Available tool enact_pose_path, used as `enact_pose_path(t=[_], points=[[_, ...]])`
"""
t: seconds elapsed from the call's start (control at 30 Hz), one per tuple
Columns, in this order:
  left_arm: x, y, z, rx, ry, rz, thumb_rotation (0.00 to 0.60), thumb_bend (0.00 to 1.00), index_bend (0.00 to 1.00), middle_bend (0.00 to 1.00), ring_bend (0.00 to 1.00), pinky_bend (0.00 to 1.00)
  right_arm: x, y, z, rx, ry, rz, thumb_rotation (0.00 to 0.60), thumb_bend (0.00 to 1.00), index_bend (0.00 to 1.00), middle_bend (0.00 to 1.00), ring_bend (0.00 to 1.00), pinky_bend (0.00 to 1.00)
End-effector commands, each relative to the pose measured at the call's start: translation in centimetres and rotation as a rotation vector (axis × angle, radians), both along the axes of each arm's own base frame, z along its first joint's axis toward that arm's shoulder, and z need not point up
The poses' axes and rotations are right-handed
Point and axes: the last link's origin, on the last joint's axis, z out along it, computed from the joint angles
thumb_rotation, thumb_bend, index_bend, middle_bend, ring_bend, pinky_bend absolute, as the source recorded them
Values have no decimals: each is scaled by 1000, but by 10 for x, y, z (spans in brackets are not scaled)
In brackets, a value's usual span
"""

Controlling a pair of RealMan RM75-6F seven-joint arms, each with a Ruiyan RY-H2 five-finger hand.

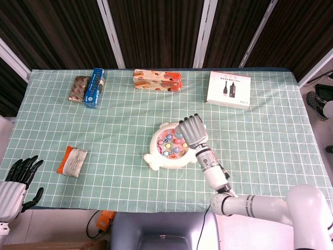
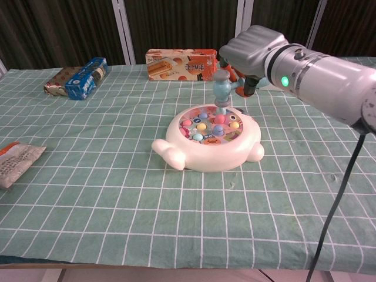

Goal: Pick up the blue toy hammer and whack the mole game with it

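— Two hands show from the head camera. What is the right hand [image 1: 191,131] doing?

— Its fingers are curled into a fist at the right edge of the mole game [image 1: 172,147], which lies just left of the knuckles. From above the fist hides whatever it holds, so I cannot tell the grip from this view.

— And the left hand [image 1: 20,177]?

— Low at the near left corner, off the edge of the green checked tablecloth [image 1: 119,125]. Its dark fingers [image 1: 26,166] are spread apart and hold nothing. A crumpled snack packet [image 1: 72,160] lies on the cloth just beyond and to the right of those fingertips.

— Anything else far from both hands?

— Along the back edge: a blue box [image 1: 94,87] touching a brown packet [image 1: 79,89], an orange biscuit box [image 1: 157,80], and a white box [image 1: 229,89].

— Now the chest camera.

— Here the right hand [image 2: 249,53] is closed around the handle of the blue toy hammer [image 2: 222,88]. The hammer sticks out beside the fingers, its lower end touching or just above the coloured pegs of the mole game [image 2: 211,141]. The game sits directly beneath the fist on the tablecloth [image 2: 117,194].

— The left hand?

— Not seen from the chest camera. Only the snack packet [image 2: 17,163] shows at the left edge, with the blue box [image 2: 87,77] and biscuit box [image 2: 179,63] at the back.
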Motion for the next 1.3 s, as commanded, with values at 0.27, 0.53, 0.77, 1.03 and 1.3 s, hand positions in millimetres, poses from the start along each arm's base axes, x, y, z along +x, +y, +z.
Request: enact_pose_path(t=[0.27,0.53,0.77,1.03,1.3], points=[[-1,-2,4,7,-14,-4,600,421,0,0,0,0,10,4,-15,1,51,19,600,544,959,664,606,647],[-1,-2,4,3,-14,-7,600,420,0,0,0,0,8,5,-18,5,92,12,600,542,959,664,606,647],[-1,-2,4,3,-15,-8,600,420,0,0,0,0,5,6,-23,5,136,7,600,542,959,664,606,647],[-1,-3,5,4,-17,-10,600,420,0,0,0,0,3,6,-28,3,169,-6,600,541,959,664,606,647],[-1,-3,5,6,-20,-11,600,420,0,0,0,0,0,4,-30,-1,190,-22,600,542,959,664,606,647]])
